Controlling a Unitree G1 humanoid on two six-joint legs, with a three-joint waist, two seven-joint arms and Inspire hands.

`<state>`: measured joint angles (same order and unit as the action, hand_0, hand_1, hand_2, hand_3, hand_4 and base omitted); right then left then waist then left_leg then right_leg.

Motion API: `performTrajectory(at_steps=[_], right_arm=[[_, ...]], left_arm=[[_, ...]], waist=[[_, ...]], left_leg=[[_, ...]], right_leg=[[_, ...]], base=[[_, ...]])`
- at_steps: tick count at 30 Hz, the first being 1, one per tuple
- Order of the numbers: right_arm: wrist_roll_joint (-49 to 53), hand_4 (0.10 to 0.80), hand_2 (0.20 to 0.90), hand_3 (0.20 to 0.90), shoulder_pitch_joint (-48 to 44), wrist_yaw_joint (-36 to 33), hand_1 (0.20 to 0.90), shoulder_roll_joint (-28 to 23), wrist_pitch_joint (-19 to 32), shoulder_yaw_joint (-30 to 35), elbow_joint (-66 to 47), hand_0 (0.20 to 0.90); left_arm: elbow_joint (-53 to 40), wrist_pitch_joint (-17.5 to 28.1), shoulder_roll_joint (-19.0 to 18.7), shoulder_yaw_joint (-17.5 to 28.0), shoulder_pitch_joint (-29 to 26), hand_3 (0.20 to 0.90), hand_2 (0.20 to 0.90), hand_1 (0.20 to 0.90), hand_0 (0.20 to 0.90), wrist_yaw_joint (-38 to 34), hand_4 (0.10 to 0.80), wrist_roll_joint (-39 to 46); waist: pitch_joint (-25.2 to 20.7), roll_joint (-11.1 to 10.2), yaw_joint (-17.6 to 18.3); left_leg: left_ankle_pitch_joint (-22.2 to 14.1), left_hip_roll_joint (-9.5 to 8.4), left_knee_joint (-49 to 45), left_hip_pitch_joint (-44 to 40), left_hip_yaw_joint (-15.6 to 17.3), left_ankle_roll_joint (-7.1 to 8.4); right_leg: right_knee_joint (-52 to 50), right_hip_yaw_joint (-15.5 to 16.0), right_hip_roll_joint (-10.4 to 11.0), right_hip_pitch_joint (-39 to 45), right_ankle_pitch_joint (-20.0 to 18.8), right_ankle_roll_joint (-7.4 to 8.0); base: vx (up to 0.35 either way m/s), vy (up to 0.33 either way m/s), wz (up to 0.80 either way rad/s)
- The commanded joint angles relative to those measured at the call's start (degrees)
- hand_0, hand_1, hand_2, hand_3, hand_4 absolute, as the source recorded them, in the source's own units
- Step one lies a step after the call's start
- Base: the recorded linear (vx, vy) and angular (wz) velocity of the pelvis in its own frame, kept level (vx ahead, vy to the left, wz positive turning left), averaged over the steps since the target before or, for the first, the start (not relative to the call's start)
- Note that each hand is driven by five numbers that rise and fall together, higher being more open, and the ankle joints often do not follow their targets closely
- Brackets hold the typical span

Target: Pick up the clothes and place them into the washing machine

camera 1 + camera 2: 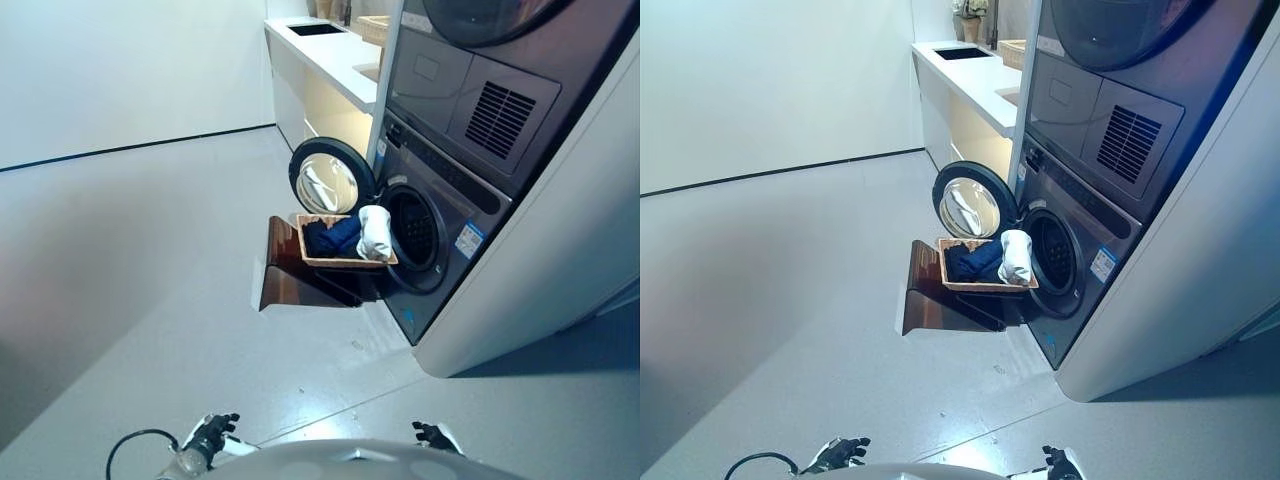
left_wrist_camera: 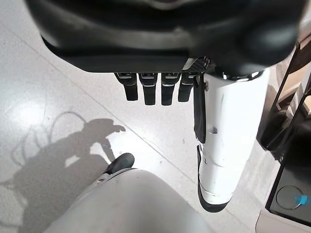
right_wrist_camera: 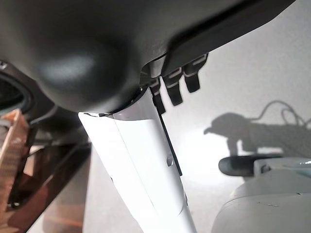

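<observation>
A wicker basket (image 1: pixel 345 261) rests on a brown stand (image 1: pixel 292 275) in front of the washing machine (image 1: pixel 435 225). Dark blue clothes (image 1: pixel 330 238) and a white garment (image 1: pixel 375 232) lie in it. The machine's round door (image 1: pixel 330 182) stands swung open to the left of the drum opening (image 1: pixel 413 232). My left hand (image 1: pixel 212 434) hangs low at the bottom left, far from the basket, its fingers (image 2: pixel 154 89) straight with nothing in them. My right hand (image 1: pixel 436 435) hangs at the bottom right, its fingers (image 3: pixel 175 83) relaxed and empty.
A second appliance (image 1: pixel 480 80) is stacked above the washer. A white counter with a sink (image 1: pixel 318 30) runs along the back wall, with a woven basket (image 1: pixel 375 26) on it. Grey floor (image 1: pixel 130 280) spreads between me and the stand.
</observation>
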<state>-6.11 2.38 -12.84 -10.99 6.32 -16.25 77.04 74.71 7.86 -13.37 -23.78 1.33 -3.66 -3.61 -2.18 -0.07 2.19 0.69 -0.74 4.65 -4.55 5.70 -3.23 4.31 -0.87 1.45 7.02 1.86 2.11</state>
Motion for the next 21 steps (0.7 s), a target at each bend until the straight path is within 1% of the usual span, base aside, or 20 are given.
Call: performTrajectory(at_steps=[1, 4, 8, 14, 18, 20, 21], right_arm=[[0.8, 0.8, 0.9, 0.9, -1.26, -2.28, 0.9, -1.48, 0.75, -0.75, 1.83, 0.9], [0.78, 0.8, 0.9, 0.9, -1.25, -2.25, 0.9, -1.44, 0.68, -0.81, 1.92, 0.9], [1.11, 0.8, 0.9, 0.9, -1.28, -2.78, 0.9, -1.48, 0.75, -0.24, 2.0, 0.9], [1.92, 0.8, 0.9, 0.9, -2.51, -3.75, 0.9, -1.49, 0.97, 0.26, 2.23, 0.9], [3.4, 0.8, 0.9, 0.9, -3.82, -4.3, 0.9, -1.73, 1.48, 0.88, 1.55, 0.9], [3.69, 0.8, 0.9, 0.9, -4.04, -4.74, 0.9, -1.92, 1.6, 1.36, 1.52, 0.9], [3.82, 0.8, 0.9, 0.9, -3.97, -4.57, 0.9, -1.93, 1.64, 1.56, 1.69, 0.9]], left_arm=[[1.91, 2.66, 3.5, -1.31, -2.83, 0.9, 0.9, 0.9, 0.9, -0.33, 0.8, -0.48], [2.35, 2.4, 3.55, -1.49, -2.86, 0.9, 0.9, 0.9, 0.9, -0.36, 0.8, -1.1], [1.75, 2.38, 2.69, -1.33, -3.51, 0.9, 0.9, 0.9, 0.9, -2.78, 0.8, -2.05], [1.21, 2.74, 2.6, -0.51, -4.26, 0.9, 0.9, 0.9, 0.9, -4.46, 0.8, -1.17], [0.16, 3.06, 2.03, -0.2, -5.21, 0.9, 0.9, 0.9, 0.9, -5.4, 0.8, -0.24], [-0.46, 3.42, 1.65, -0.58, -5.71, 0.9, 0.9, 0.9, 0.9, -5.42, 0.8, -0.64], [-0.55, 3.51, 1.52, -0.93, -5.89, 0.9, 0.9, 0.9, 0.9, -5.37, 0.8, -1.05]], waist=[[-0.94, -0.96, -1.6], [-0.85, -0.94, -1.57], [-0.68, -0.89, -1.57], [0.18, -0.93, -1.88], [1.6, -0.79, -1.77], [2.32, -0.62, -1.61], [2.58, -0.53, -1.35]], left_leg=[[-2.4, -1.49, 0.35, 0.18, -1.29, 2.74], [-2.47, -1.5, 0.35, 0.16, -1.2, 2.67], [-2.63, -1.66, 0.35, 0.34, -1.24, 2.3], [-3.02, -2.19, -0.5, 1.06, -1.28, 1.4], [-4.81, -2.32, -4.41, 3.15, -0.87, 0.17], [-5.94, -2.71, -5.92, 3.51, -1.24, -0.83], [-6.58, -2.91, -6.51, 3.38, -1.46, -1.21]], right_leg=[[0.15, 2.34, -0.1, -4.13, -4.64, 1.97], [0.09, 2.36, -0.11, -4.23, -4.64, 2.01], [-0.3, 2.11, 0.02, -4.7, -4.55, 2.03], [-2.63, 2.03, 0.42, -5.84, -3.57, 1.98], [-9.84, 1.63, 0.36, -9.41, -1.31, 1.93], [-14.81, 1.6, 0.28, -11.22, -0.31, 2.39], [-17.99, 1.47, 0.43, -12.55, -0.63, 2.94]], base=[[0.0, 0.0, 0.0], [0.0, 0.0, 0.0], [0.0, 0.0, 0.0], [0.012, 0.029, 0.0], [0.001, 0.059, -0.06], [0.057, 0.092, -0.06], [0.051, 0.07, -0.07]])
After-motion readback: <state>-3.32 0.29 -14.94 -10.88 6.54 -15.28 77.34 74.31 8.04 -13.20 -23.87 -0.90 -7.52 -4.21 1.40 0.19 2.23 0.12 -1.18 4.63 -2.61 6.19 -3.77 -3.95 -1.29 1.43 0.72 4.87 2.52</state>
